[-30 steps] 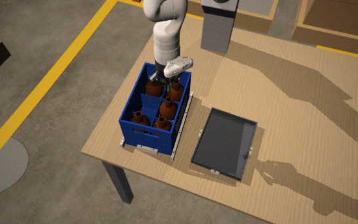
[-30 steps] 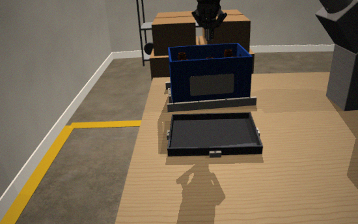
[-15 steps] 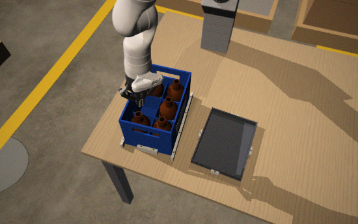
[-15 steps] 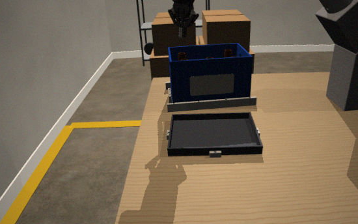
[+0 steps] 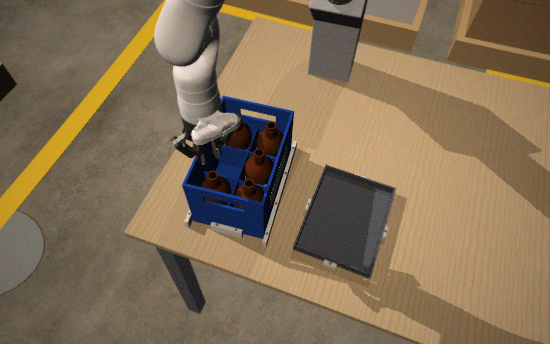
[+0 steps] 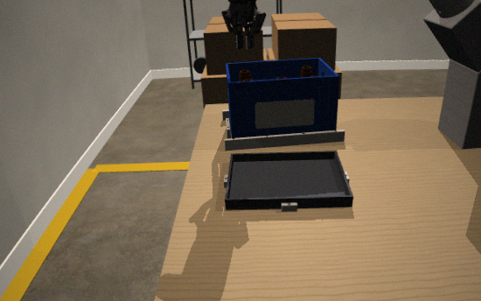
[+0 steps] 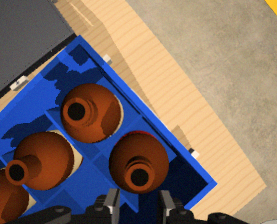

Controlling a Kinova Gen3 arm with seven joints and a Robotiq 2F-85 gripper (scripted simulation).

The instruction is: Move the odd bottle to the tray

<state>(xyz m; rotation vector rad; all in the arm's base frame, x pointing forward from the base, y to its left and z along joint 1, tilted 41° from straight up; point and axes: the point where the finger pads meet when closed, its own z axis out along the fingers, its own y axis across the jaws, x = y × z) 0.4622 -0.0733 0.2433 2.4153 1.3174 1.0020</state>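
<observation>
The partly open black two-finger gripper holds nothing above the blue plastic crate. Below its fingertips, five round brown bottles stand inside, long axes vertical, necks up.

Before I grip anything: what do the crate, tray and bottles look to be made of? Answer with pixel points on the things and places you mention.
Crate (image 5: 227, 212) (image 6: 241, 109) (image 7: 148, 110): probably plastic, evenly blue, moulded-looking dividers.
Tray (image 5: 337, 220) (image 6: 289, 201) (image 7: 24, 45): dark grey, perhaps plastic or painted metal.
Bottles (image 5: 258, 170) (image 6: 306, 71) (image 7: 139, 160): brown, softly shaded, glass or plastic.
</observation>
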